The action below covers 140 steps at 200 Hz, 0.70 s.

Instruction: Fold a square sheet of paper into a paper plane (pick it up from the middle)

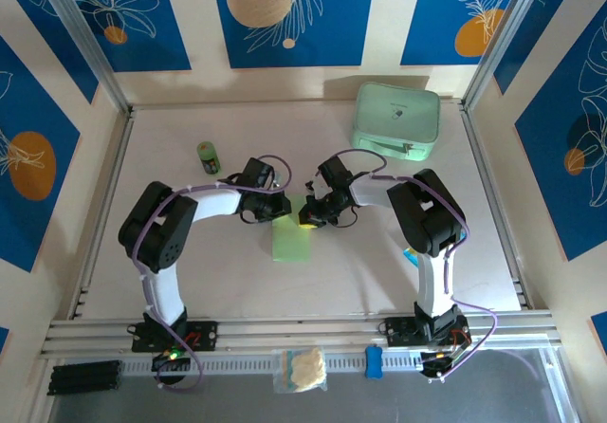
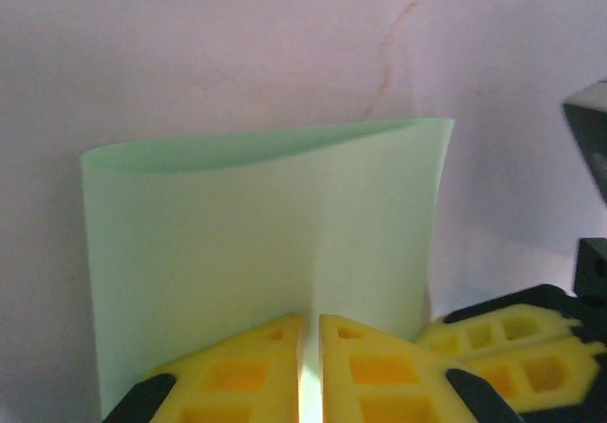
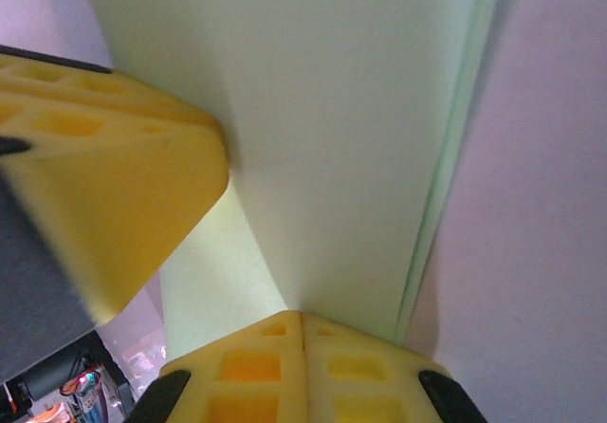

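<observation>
Grippers met at the middle of the table [image 1: 190, 281] in the overhead view, the left gripper [image 1: 282, 205] and right gripper [image 1: 308, 216] close together at the far end of the sheet of paper [image 1: 291, 241]. The paper lay folded into a pale green oblong between the two arms. A mint-green case [image 1: 396, 118] sat at the far right of the table; a small dark mark on its lid was too small to read. A small green bottle [image 1: 209, 157] stood at the far left, its label likewise illegible. A clear packet [image 1: 301, 369] and a blue object [image 1: 374, 361] rested on the near rail.

From the left wrist, the left gripper [image 2: 310, 333] was part open at the near edge of the sheet of paper [image 2: 256, 243], a pale sliver showing between its yellow fingers. The sheet was doubled over, its far end a rounded loop just off the table. The right gripper's yellow fingers [image 2: 512, 338] lay just beside it at lower right.

From the right wrist, the right gripper [image 3: 302, 333] was clamped on the sheet of paper [image 3: 360, 138], fingers pressed together where the layers converged. A left finger [image 3: 104, 186] touched the sheet at the left.
</observation>
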Each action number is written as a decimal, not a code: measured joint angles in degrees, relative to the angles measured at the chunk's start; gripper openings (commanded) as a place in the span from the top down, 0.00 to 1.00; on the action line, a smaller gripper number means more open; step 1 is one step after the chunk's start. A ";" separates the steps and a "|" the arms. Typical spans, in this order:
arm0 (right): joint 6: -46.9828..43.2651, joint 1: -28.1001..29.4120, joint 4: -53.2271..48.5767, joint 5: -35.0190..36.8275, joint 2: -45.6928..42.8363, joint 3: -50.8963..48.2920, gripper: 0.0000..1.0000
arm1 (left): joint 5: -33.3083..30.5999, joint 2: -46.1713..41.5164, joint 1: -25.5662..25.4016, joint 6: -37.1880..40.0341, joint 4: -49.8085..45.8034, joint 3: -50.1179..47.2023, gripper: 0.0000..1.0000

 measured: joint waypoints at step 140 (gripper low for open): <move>-0.35 -0.33 -0.26 -0.44 0.42 0.26 1.00 | 4.09 -4.90 10.60 3.82 2.58 -3.67 0.84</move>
